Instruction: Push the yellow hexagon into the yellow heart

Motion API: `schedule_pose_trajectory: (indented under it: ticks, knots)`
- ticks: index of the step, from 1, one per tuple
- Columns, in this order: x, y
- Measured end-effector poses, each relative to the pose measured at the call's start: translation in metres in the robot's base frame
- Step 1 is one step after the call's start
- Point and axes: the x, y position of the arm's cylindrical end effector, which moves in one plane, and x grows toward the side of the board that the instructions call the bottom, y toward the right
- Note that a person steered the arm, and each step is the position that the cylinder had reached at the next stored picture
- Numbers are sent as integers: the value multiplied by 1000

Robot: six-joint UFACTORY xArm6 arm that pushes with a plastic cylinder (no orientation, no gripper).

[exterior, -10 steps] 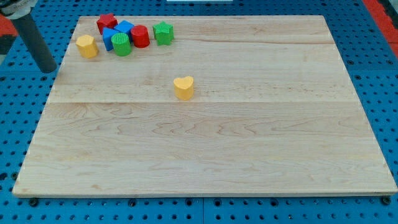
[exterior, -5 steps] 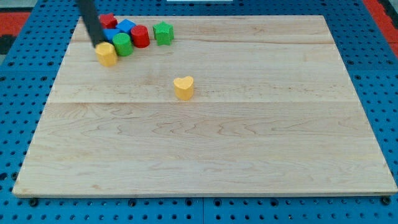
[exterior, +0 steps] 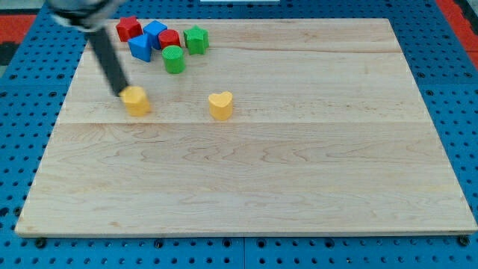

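One yellow hexagon (exterior: 136,100), small, upright, left of yellow heart (exterior: 220,105), apart; my tip (exterior: 123,93) touching its upper-left edge.

No lettering, no numbers, no labels anywhere in view, not on the blocks, not on the board.

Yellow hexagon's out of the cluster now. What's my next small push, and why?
Probably slide my tip round to the view's left side of the yellow hexagon, then push toward the view's right. The tip sits at the hexagon's upper-left edge, while the yellow heart lies to the view's right at nearly the same height, with bare board between them. Pushing from the present angle would likely drive the hexagon below the heart.
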Motion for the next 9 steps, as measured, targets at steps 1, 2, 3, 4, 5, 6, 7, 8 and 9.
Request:
schedule_pose_trajectory:
  ticks: [1, 2, 3, 4, 5, 6, 7, 8, 9]
  knots:
    - [-2, 53]
    - [-2, -31]
    - [8, -44]
    - [40, 4]
    - [37, 88]
    - [38, 34]
    - [22, -6]
    - [-3, -4]
    - [-11, -4]
